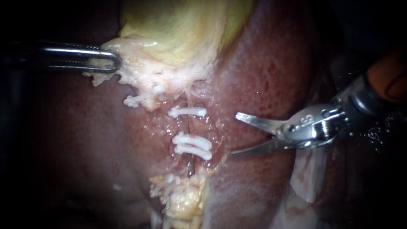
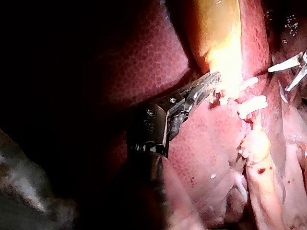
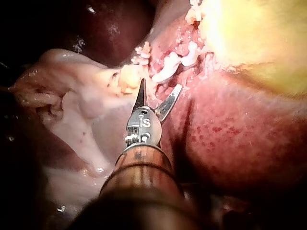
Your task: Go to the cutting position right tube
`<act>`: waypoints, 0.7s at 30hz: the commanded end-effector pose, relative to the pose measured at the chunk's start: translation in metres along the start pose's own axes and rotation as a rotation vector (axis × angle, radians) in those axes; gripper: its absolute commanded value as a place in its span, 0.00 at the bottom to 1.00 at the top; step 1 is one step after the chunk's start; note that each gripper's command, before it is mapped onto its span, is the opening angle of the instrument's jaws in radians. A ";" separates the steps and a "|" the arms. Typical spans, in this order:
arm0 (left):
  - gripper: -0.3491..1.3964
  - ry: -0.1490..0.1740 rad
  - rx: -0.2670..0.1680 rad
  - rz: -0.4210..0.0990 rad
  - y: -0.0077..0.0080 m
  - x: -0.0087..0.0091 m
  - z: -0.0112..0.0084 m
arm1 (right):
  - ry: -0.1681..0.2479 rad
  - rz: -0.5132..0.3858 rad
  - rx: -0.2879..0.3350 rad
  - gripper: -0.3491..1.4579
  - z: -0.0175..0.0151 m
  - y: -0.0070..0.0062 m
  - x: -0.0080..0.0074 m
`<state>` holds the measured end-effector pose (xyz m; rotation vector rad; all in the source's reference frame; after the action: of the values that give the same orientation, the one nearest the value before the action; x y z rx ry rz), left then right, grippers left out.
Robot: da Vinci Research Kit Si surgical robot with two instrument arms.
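**Inspector:** Status, nearest first?

**Operator:** My right instrument (image 1: 234,134) has its blades apart with nothing between them. It is near the right tube (image 1: 187,126) but not touching it.

**Inspector:** Cutting position?

**Operator:** The bare stretch between the upper clip (image 1: 186,112) and the paired lower clips (image 1: 193,145). I judge a level approach best, blades astride the tube and off the liver (image 1: 271,63). Beyond, my left instrument (image 1: 113,62) grips the pale edge of the gallbladder (image 1: 178,25).

The gallbladder (image 1: 182,29) and a clipped tube (image 1: 187,125) lie on the liver (image 1: 275,63).
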<state>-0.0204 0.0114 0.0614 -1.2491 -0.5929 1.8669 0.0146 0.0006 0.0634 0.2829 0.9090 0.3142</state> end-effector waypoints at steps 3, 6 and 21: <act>0.00 0.000 0.000 0.000 0.0000 -0.0001 0.0000 | 0.008 0.054 0.043 0.99 0.0018 0.0003 -0.0008; 0.00 0.000 0.001 0.000 0.0001 -0.0001 0.0000 | 0.012 0.089 0.078 0.99 0.0034 0.0008 -0.0014; 0.00 0.000 0.002 0.000 0.0001 -0.0001 0.0001 | 0.068 0.180 0.230 0.99 0.0081 0.0027 -0.0024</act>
<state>-0.0205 0.0112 0.0613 -1.2486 -0.5909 1.8670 0.0195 0.0013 0.0709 0.5767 0.9995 0.3818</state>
